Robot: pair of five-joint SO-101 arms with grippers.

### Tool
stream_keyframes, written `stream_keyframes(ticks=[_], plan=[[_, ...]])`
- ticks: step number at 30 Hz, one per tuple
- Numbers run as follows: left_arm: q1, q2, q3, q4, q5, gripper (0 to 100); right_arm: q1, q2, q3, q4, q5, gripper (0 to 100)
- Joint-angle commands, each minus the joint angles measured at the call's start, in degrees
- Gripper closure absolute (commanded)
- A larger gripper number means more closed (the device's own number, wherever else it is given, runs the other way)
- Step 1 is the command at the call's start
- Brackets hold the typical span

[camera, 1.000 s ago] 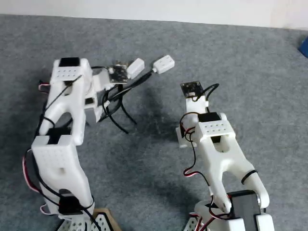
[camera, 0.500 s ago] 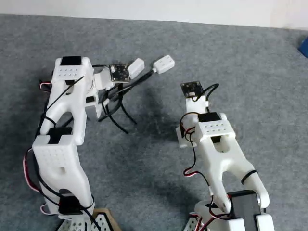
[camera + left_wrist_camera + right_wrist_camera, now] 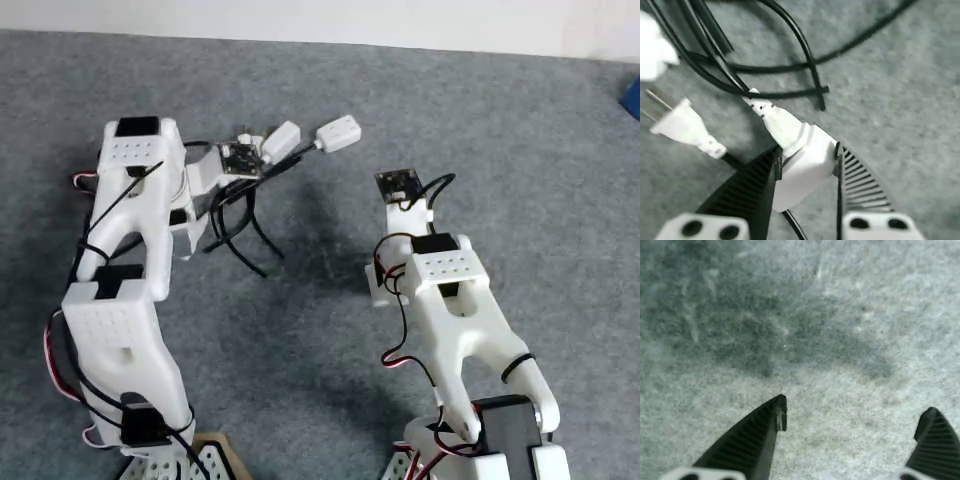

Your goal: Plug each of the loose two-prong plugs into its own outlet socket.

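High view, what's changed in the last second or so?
The left arm shifted slightly toward the picture's left, and its wrist turned a little. Its hand is clamped on a white connector; whether that grip is new cannot be told. The right arm, the two white cord ends and the black cords stayed put.

Robotics lab bench; left arm (image 3: 135,190), right arm (image 3: 460,310) on grey felt mat (image 3: 540,150); white wall (image 3: 300,20) behind.
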Motion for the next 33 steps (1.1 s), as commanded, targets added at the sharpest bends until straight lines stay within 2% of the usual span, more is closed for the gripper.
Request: stream_keyframes(ticks=[1,4,10,15,21,26,33], plan=[[-1.0,-1.2,-9.7,7.9,3.9,97,-0.7,-2.1,-0.1,-0.7,0.1,61.2],[-1.1,-1.3,-16.8,11.8,4.7,97,-0.7,-2.1,0.0,-0.7,0.1,61.2],[-6.1,-3.2,-24.0,11.9,7.0,98,-0.7,-2.1,0.0,-0.7,0.1,61.2],[-14.9,-5.8,-26.9,11.8,4.8,98,-0.7,-2.1,0.0,-0.7,0.1,61.2],[-28.5,-5.5,-32.3,11.7,1.8,98,-0.7,-2.1,0.0,-0.7,0.1,61.2],[-38.7,-5.4,-32.8,6.2,0.7,98,-0.7,-2.1,0.0,-0.7,0.1,61.2],[-46.4,-1.4,-33.1,1.6,0.5,98,-0.7,-2.1,0.8,-0.7,0.1,61.2]])
